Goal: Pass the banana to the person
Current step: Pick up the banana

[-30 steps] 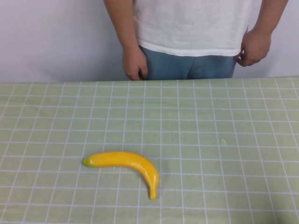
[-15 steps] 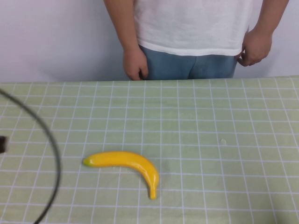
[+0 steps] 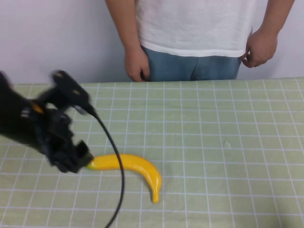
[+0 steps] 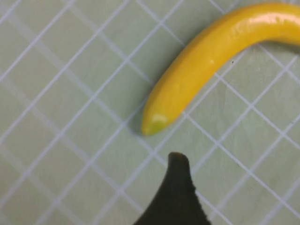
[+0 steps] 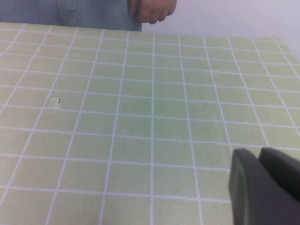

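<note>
High view, green gridded tablecloth (image 3: 228,123), left pincer (image 3: 78,159) by banana (image 3: 130,166), right pincer (image 5: 262,185) out of view

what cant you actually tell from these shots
- Left gripper: motion-blurred in the high view, beside the greenish tip of the glossy yellow curved banana; the left wrist view shows only one dark fingertip, so contact is unclear.
- Right gripper: outside the high view; the right wrist view shows only a dark grey corner of it, cut by the edge.
- Person in white T-shirt and blue jeans: head cut off by the high view's top edge.
</note>
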You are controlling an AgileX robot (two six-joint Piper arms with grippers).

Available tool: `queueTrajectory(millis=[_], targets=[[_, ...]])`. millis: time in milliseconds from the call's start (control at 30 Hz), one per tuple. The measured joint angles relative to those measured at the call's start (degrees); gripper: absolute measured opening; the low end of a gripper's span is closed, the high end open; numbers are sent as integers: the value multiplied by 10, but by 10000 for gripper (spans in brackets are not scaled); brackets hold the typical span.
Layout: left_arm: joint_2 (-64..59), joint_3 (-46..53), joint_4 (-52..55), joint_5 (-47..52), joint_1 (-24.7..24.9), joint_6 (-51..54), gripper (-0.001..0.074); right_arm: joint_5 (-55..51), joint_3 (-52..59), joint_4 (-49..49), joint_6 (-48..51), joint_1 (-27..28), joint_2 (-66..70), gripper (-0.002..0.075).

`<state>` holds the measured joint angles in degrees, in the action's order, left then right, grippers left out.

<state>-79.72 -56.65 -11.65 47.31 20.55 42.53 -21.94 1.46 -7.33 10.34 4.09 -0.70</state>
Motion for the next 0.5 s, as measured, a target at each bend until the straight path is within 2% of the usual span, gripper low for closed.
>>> queueTrajectory(millis=[233, 500], targets=[[-126, -2, -2, -85, 35, 59, 535, 0, 0, 0, 0, 0, 0, -7], [-229, -2, -3, -169, 36, 74, 537, 0, 0, 0, 0, 0, 0, -7]])
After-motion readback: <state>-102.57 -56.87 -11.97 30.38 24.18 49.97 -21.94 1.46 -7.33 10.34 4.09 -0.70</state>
